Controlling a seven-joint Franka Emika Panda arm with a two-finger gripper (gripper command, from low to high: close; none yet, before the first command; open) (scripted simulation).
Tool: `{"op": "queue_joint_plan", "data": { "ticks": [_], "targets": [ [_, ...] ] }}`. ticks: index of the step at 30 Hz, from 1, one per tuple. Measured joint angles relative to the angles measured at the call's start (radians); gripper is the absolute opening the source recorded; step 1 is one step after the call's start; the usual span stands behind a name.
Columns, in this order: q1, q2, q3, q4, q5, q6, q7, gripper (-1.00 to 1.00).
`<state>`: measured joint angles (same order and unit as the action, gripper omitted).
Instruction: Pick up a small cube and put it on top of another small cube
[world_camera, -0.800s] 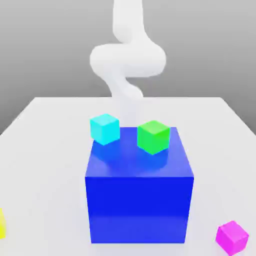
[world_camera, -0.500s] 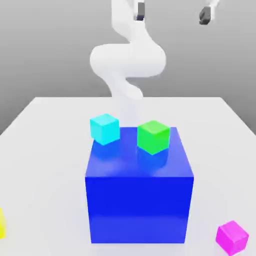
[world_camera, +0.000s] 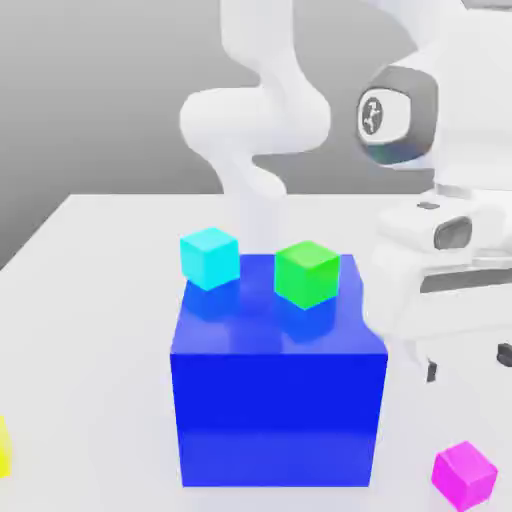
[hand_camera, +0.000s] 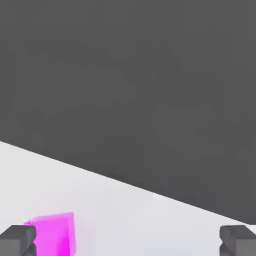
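Magenta small cube (world_camera: 464, 475) lies on the white table (world_camera: 90, 330), uncontained.

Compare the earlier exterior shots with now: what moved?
The arm's hand came down on the exterior view's right, and the open gripper now hangs above the magenta cube, holding nothing. All cubes and the blue block stayed put.

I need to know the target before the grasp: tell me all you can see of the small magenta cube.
The small magenta cube is glossy, plain-faced and pink-purple. It sits flat on the white table, turned corner-on to the exterior view, at that view's lower right, apart from the big blue block. Nothing touches it; the open gripper hangs above it.
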<state>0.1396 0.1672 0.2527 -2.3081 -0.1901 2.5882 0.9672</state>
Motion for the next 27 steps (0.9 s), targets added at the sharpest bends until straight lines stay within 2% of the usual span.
{"op": "queue_joint_plan", "data": {
  "ticks": [5, 9, 10, 18, 21, 27],
  "targets": [
    [0.049, 0.178, 0.018, 0.0, -0.02, 0.061, 0.02, 0.0],
    [0.1, 0.323, -0.035, 0.029, -0.077, 0.161, 0.063, 0.0],
    [0.109, 0.347, -0.046, 0.034, -0.088, 0.179, 0.071, -1.0],
    [0.1, 0.323, -0.034, 0.028, -0.077, 0.16, 0.063, -1.0],
    [0.07, 0.224, 0.006, 0.005, -0.026, 0.085, 0.025, -1.0],
    [-0.001, 0.081, -0.014, 0.056, 0.032, -0.161, -0.103, -1.0]
  ]
}}
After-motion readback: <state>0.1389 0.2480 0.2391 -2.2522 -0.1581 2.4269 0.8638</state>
